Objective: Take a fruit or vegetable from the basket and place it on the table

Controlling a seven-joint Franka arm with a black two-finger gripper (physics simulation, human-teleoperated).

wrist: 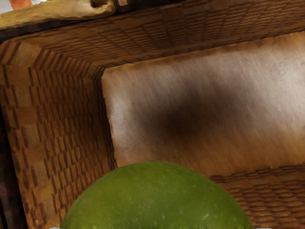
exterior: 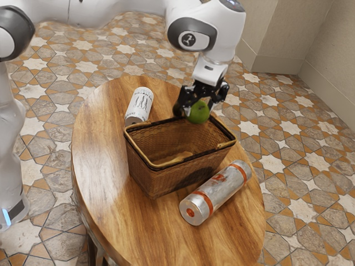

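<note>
In the exterior view my black gripper (exterior: 201, 98) is above the basket's far rim, shut on a round green fruit (exterior: 198, 112) held between its two fingers. The woven brown basket (exterior: 166, 172) stands upright on the round wooden table (exterior: 105, 183), its light handle lying along the rim. From the wrist view, the green fruit (wrist: 157, 198) appears large just under my hand, with the basket's inner wall (wrist: 52, 124) and its pale bottom below. The fruit is about at rim height or slightly higher, near the back of the basket.
A silver cylinder with orange-red bands (exterior: 216, 192) lies on the table beside the basket, toward the exterior view's right and front. A white can with dark figures (exterior: 139, 105) is behind the basket's left corner. Bare wood stretches along the table's left and front parts.
</note>
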